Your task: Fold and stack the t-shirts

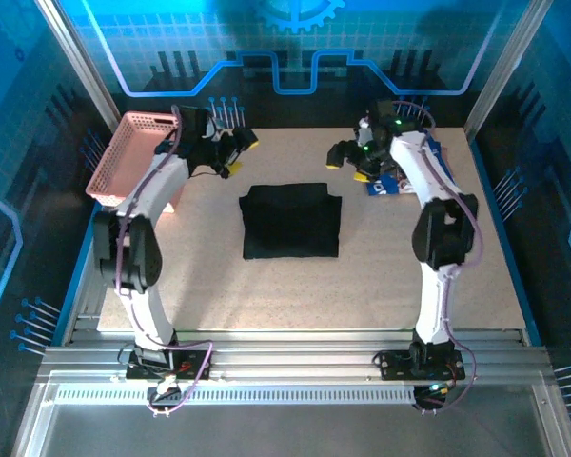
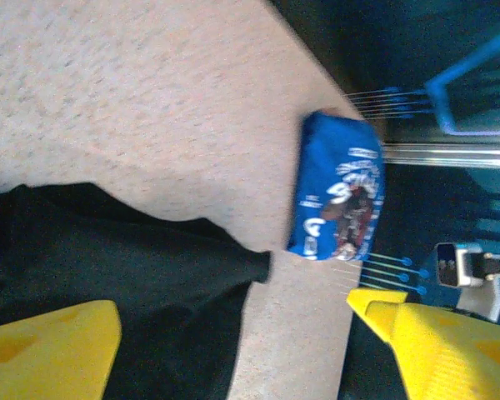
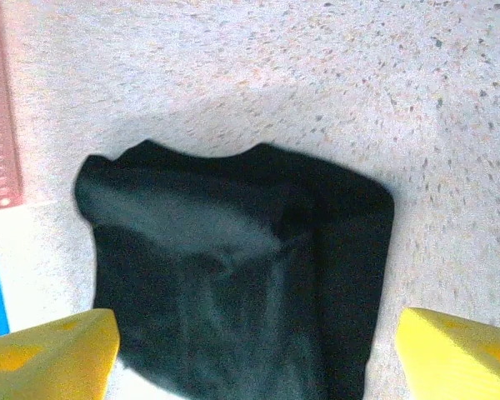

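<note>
The black t-shirt is lying folded at the centre of the desk, its long axis running left to right. The blue t-shirt is sitting folded near the far right, print up. The left pincer and right pincer are both gaping wide, holding nothing.

matt black soft cloth t-shirt; blue cloth t-shirt with a printed graphic; speckled beige counter, rough and matt; pink lattice basket, smooth plastic.

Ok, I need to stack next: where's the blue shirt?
In the top view, the blue shirt lies at the table's far right, right of the black shirt.
</note>
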Tool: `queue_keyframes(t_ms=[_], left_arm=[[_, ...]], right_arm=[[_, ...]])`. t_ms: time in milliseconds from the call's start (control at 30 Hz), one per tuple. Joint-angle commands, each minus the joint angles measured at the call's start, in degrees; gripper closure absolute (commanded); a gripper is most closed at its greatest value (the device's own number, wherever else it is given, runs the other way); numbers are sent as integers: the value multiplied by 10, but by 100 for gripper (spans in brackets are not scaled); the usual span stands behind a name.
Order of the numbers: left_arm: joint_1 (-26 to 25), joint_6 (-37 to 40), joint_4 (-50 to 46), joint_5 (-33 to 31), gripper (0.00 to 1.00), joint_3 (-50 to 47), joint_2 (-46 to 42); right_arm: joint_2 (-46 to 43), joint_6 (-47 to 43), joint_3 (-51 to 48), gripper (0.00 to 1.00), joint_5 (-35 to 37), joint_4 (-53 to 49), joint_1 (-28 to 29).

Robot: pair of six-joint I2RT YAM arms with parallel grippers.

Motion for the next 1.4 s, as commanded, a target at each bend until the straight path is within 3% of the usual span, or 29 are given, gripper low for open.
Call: queue_keyframes(t_ms=[0,167,367,567,833,1167,1233,1300,1367], left_arm=[[4,54,-33,-16,9,-39,-125],[3,89,-3,-21,5,-216,-277],[-18,84,44,-26,5,-391,-368],[-66,95,40,-78,4,-470,-420],[-69,87,4,-89,3,-525,-489],[-65,99,-80,-123,2,-529,-550],[-65,98,-88,-127,2,-531,-562],[-64,96,-98,-129,1,-531,-573],[-61,96,-108,-133,1,-529,-585]], right_arm=[[-132,-48,-118,8,7,-8,2],[-273,-69,-351,2,-16,95,8],[-262,-73,-456,1,-34,206,37],[-171,-91,-420,1,-16,250,68],[-40,-98,-320,0,16,231,76],[75,-111,-229,3,111,153,113],[96,-107,-208,8,134,132,120],[119,-100,-176,26,151,104,124],[134,-95,-148,50,172,84,128]])
